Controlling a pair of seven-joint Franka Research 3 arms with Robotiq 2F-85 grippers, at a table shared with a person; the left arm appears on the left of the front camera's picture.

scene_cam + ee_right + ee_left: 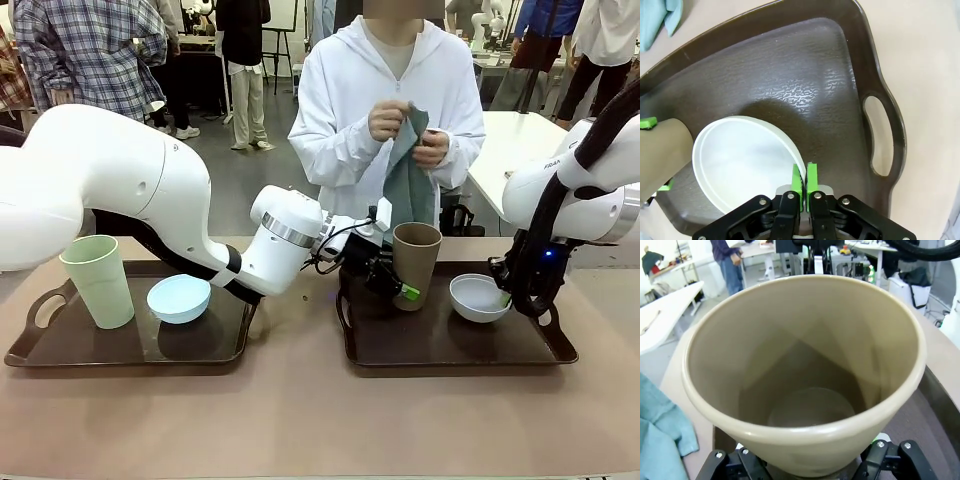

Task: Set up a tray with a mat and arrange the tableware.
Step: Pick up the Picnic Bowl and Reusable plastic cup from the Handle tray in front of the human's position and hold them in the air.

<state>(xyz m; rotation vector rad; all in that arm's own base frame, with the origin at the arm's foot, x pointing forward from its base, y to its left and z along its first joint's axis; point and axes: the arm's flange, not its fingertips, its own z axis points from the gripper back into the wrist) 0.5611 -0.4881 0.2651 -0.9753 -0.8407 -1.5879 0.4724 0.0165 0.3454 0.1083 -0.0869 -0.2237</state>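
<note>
The left end effector (399, 283) is clamped on the lower wall of the tan-brown cup (416, 250), one finger on each side. The cup is upright at the left end of the right-hand tray (805, 75). The right end effector (804, 182) pinches the rim of the white bowl (740, 160) between its green pads, near the cup on the same tray. The left-hand tray (60, 350) carries the pale green cup (97, 280) and light blue bowl (179, 298). Both trays are on the table (300, 420). Across it, a person holds a teal cloth (408, 175) in both hands.
</note>
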